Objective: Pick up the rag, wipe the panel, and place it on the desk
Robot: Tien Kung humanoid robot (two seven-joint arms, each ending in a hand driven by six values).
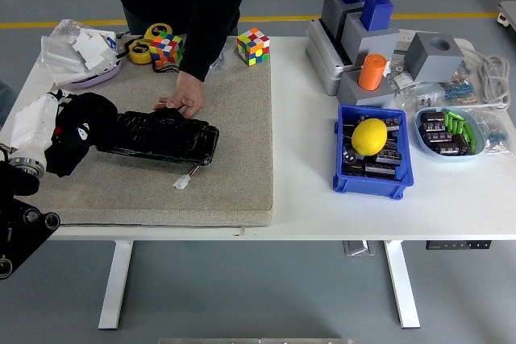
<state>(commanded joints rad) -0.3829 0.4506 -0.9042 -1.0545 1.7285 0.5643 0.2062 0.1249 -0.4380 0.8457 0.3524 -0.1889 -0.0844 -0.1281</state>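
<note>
The black panel [165, 135] lies on the grey mat [234, 167], long axis running left to right, directly right of the left hand [44, 130]. That hand, at the panel's left end, has its fingers closed on the dark rag [81, 130]. A person's hand [184, 101] steadies the panel's far edge. The surface [322, 207] lies beyond the mat.

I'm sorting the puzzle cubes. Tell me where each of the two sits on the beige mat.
The right-hand cube sits on the mat's far corner; the other cube stands on it too, beside the yellow tape roll.
</note>
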